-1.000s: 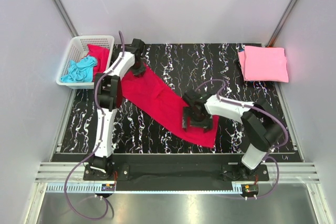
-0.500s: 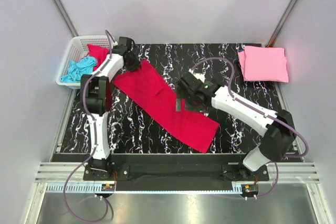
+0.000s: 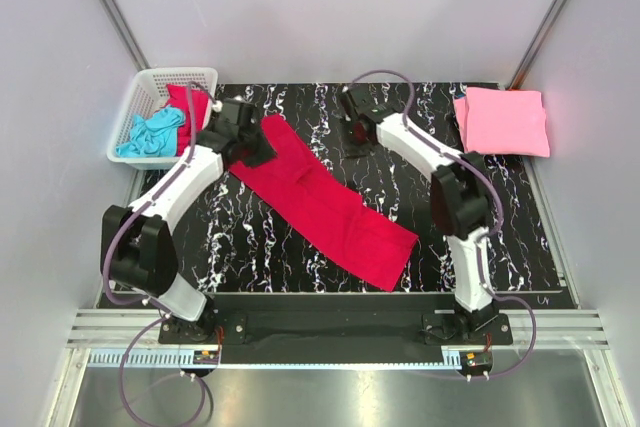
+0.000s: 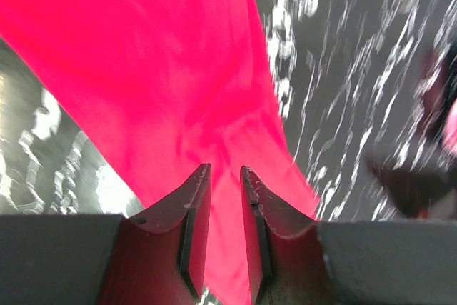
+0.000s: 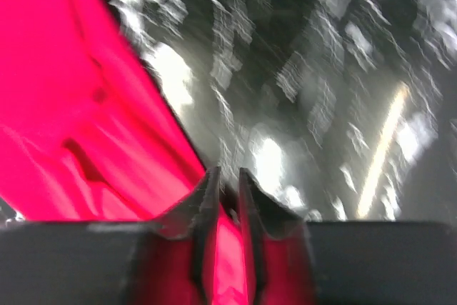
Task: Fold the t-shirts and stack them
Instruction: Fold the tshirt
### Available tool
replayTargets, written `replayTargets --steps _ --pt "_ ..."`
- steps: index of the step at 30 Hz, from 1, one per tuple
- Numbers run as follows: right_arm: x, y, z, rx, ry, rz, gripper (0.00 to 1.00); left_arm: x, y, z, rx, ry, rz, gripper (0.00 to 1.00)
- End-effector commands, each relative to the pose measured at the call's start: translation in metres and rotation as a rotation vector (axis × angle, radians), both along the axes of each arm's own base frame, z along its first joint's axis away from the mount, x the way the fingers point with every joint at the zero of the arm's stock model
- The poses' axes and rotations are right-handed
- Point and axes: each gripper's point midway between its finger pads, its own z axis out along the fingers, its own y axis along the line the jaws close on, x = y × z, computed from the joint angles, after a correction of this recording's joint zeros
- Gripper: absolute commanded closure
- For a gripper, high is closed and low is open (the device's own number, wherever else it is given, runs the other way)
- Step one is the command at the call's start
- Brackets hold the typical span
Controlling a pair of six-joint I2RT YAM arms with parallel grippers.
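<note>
Flattening the crimson t-shirt (image 3: pixel 330 212) for folding

It lies diagonally across the middle of the counter (image 3: pixel 480 217). The left end effector (image 3: pixel 255 144) is over its upper-left part, not pinching it. The right end effector (image 3: pixel 357 135), at top centre, is nearly closed; whether it holds cloth is unclear. The shirt likely needs an even, low pull until taut. No writing is legible.

Beneath my jaws: black table (image 3: pixel 250 247) with white marble veining, glossy highlights from overhead light. Beyond my jaws and to both sides: plain pale walls (image 3: pixel 330 7). Behind my jaws: aluminium rail (image 3: pixel 100 327), then brushed-metal surface (image 3: pixel 330 392).
</note>
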Motion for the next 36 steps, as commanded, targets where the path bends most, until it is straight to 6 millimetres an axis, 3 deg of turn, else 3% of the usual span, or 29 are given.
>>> replayTargets --steps 1,2,3,4,5,7,12,13,14,16,17,19,28,31,36 --pt "0.028 0.055 0.014 0.118 -0.072 0.233 0.73 -0.024 -0.022 -0.020 0.000 0.062 -0.089 0.72" --pt "0.036 0.069 0.024 0.169 -0.090 0.264 0.63 -0.032 -0.024 -0.030 0.001 0.090 -0.103 0.72" --pt "0.040 0.076 0.008 0.188 -0.059 0.281 0.57 -0.037 -0.025 -0.034 0.001 0.103 -0.112 0.72" --pt "0.046 0.085 0.017 0.234 -0.074 0.302 0.50 -0.041 -0.029 -0.038 -0.002 0.114 -0.127 0.73" --pt "0.046 0.092 0.007 0.292 -0.030 0.317 0.45 -0.048 -0.028 -0.047 0.008 0.136 -0.133 0.73" --pt "0.052 0.108 0.014 0.385 -0.043 0.365 0.38 -0.055 -0.027 -0.053 0.009 0.154 -0.139 0.73" --pt "0.054 0.146 0.009 0.572 -0.005 0.479 0.36 -0.070 -0.034 -0.068 0.006 0.197 -0.202 0.73" --pt "0.059 0.154 0.022 0.611 -0.027 0.510 0.36 -0.074 -0.041 -0.072 -0.004 0.213 -0.229 0.73" --pt "0.051 0.162 0.009 0.666 0.034 0.543 0.38 -0.077 -0.045 -0.074 -0.006 0.222 -0.242 0.73" --pt "0.050 0.174 0.019 0.739 0.037 0.593 0.40 -0.082 -0.055 -0.077 -0.001 0.230 -0.281 0.74" --pt "0.046 0.178 0.007 0.775 0.087 0.597 0.41 -0.084 -0.056 -0.081 0.004 0.240 -0.288 0.74" --pt "0.044 0.182 0.007 0.813 0.114 0.604 0.43 -0.087 -0.060 -0.085 0.005 0.251 -0.303 0.74" --pt "0.030 0.181 -0.040 0.830 0.242 0.584 0.41 -0.089 -0.069 -0.093 0.007 0.278 -0.329 0.75" --pt "0.038 0.179 -0.059 0.795 0.234 0.551 0.41 -0.093 -0.072 -0.095 0.008 0.284 -0.340 0.75" --pt "0.070 0.159 -0.090 0.594 0.138 0.406 0.36 -0.102 -0.072 -0.096 0.012 0.289 -0.351 0.75"
